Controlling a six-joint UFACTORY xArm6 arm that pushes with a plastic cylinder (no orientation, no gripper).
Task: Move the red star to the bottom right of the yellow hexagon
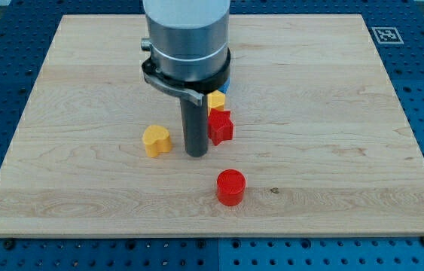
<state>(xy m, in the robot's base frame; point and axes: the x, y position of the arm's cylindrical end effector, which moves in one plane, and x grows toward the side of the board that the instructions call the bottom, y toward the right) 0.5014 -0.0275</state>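
Nearest the camera sits a red cylinder [231, 187], at the view's bottom of the wooden board [332, 113], apart from everything else. Up from it, at about eleven o'clock, my tip [196, 153] rests on the board, with the red star [220, 126] just beside it at roughly two o'clock, touching the rod or all but touching it. No pincer exists on this arm, only the straight rod, so nothing is clasped or let go; the tip can only shove.

At about twelve o'clock from the star, a small yellow block [216, 99] peeks out from under the arm's collar. I take it for the yellow hexagon, though most of it is hidden and its shape cannot be confirmed. A sliver of blue [226, 86] shows just behind it, too hidden to name its shape. A yellow heart-shaped block [156, 140] lies at nine o'clock from my tip, well clear of the rod.

As for progress, the star already lies just below the yellow block, slightly to the view's right, touching it or nearly so. I judge the task close to done: what remains, at most, is a short nudge toward three or four o'clock so the star sits plainly at the hexagon's bottom right rather than straight under it.
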